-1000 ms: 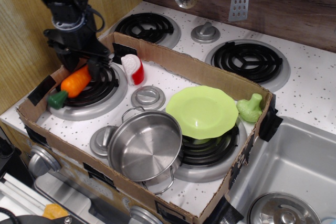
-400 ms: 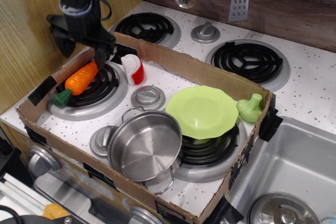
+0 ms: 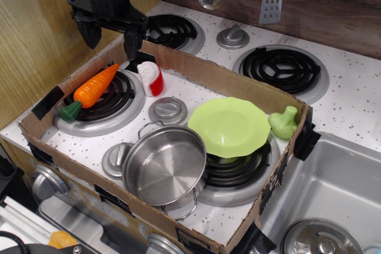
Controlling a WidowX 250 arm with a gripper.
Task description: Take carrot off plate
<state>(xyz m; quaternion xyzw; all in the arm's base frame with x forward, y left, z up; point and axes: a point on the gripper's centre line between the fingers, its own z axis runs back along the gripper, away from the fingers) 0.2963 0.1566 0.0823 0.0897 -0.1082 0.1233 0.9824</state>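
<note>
The orange toy carrot (image 3: 96,87) with its dark green stub lies on the front-left burner (image 3: 102,100) inside the cardboard tray, free of any grip. The lime-green plate (image 3: 230,126) sits empty on the front-right burner, far to the carrot's right. My black gripper (image 3: 112,35) hangs open and empty above the tray's back-left wall, well above the carrot, its two fingers spread wide.
A shiny steel pot (image 3: 164,166) stands at the tray's front. A red and white toy (image 3: 152,78) sits beside the carrot's burner. A pale green knobbly vegetable (image 3: 283,122) lies right of the plate. The cardboard wall (image 3: 214,75) rings the area. A sink (image 3: 333,188) is at right.
My gripper has let go of the carrot and risen up and back to the right. The carrot now rests on the left burner, tip pointing up-right.
</note>
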